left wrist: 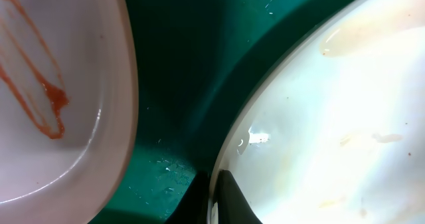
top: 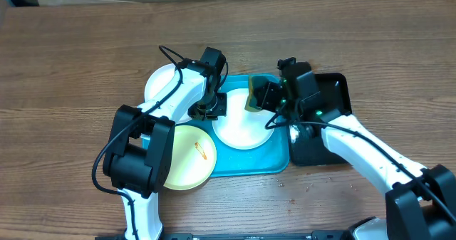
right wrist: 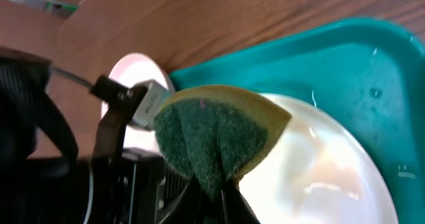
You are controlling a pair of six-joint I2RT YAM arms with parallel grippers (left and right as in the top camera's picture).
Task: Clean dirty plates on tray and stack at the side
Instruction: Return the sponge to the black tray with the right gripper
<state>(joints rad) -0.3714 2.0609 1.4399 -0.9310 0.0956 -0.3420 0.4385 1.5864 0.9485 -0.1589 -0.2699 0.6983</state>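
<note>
Currently scrubbed: white plate (top: 246,133), lying in the tray (top: 274,162) toward its 3 o'clock side.
Left fingers (left wrist: 234,201): clenched on that plate's rim at 10 o'clock, apparently steadying it against the wiping.
Right fingers (right wrist: 236,207): grasping a folded sponge (right wrist: 212,134), green face outward, at the plate's 1 o'clock.
Yellow-green plate (top: 182,162): 8 o'clock of tray, overlapping its rim; orange smear, judged uncleaned.
Second white plate (top: 158,83): on tray at 10 o'clock, likely the stack's start.

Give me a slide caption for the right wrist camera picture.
Wrist view: the right gripper pinches a folded green sponge over a white plate in the turquoise tray.
</note>
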